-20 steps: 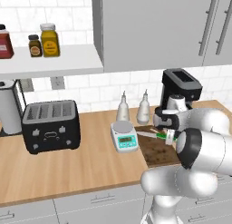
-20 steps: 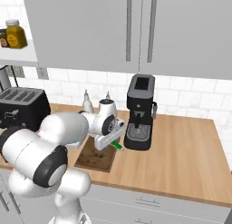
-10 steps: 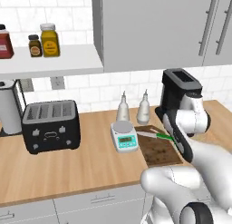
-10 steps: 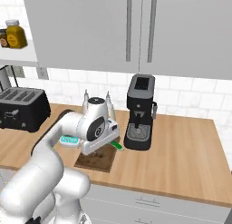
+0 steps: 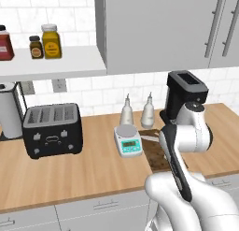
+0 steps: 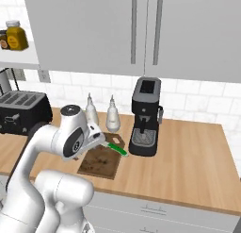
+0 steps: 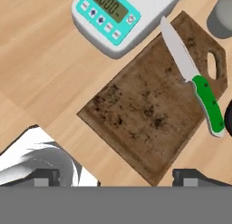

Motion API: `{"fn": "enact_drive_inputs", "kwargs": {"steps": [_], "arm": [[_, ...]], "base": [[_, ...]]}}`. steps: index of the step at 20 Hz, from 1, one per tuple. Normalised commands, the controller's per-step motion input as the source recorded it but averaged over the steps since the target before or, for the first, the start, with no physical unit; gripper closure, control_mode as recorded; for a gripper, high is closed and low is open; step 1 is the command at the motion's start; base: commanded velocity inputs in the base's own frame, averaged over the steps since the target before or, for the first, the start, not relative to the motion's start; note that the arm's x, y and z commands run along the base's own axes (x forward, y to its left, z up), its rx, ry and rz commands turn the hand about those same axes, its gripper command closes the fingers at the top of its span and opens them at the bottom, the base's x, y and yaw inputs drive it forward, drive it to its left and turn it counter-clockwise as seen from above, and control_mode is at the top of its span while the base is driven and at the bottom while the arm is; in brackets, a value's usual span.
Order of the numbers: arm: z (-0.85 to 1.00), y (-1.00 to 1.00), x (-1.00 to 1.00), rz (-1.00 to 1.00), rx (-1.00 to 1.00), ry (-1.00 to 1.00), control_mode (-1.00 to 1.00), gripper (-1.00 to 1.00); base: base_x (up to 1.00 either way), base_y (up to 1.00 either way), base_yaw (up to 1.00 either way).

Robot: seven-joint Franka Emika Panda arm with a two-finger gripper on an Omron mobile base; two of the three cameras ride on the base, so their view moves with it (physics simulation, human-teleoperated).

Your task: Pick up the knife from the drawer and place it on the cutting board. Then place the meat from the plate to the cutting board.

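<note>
Lifted clear, gripper (image 7: 115, 175) fingers spread and empty; knife (image 7: 195, 80) lies on cutting board (image 7: 149, 114); meat remains.

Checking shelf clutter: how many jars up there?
3, on the shelf in a row: red jar leftmost, small dark jar in the middle, yellow jar rightmost. More could sit beyond the frame edge.

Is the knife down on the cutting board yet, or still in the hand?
Down on the board. The knife lies flat across the cutting board, handle end overhanging one edge, with the open hand clear of it.
</note>
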Motion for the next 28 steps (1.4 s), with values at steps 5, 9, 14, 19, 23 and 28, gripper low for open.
{"fn": "enact_drive_inputs", "kwargs": {"steps": [5, 9, 14, 19, 23, 28], "arm": [[0.22, 0.0, 0.09, -0.06, 0.03, -0.04, -1.0, -1.0], [0.0, 0.04, 0.0, 0.0, 0.0, 0.04, 1.0, -1.0], [0.0, 0.0, 0.0, 0.0, 0.0, 0.0, 1.0, -1.0], [0.0, 0.0, 0.0, 0.0, 0.0, 0.0, 1.0, -1.0], [0.0, 0.0, 0.0, 0.0, 0.0, 0.0, 1.0, -1.0], [0.0, 0.0, 0.0, 0.0, 0.0, 0.0, 1.0, -1.0]], "base": [[0.0, 0.0, 0.0], [-0.04, 0.06, 0.01], [-0.92, 0.69, 0.13], [-1.0, 1.0, 0.19], [-1.0, 1.0, 0.23], [-1.0, 1.0, 0.25]]}}
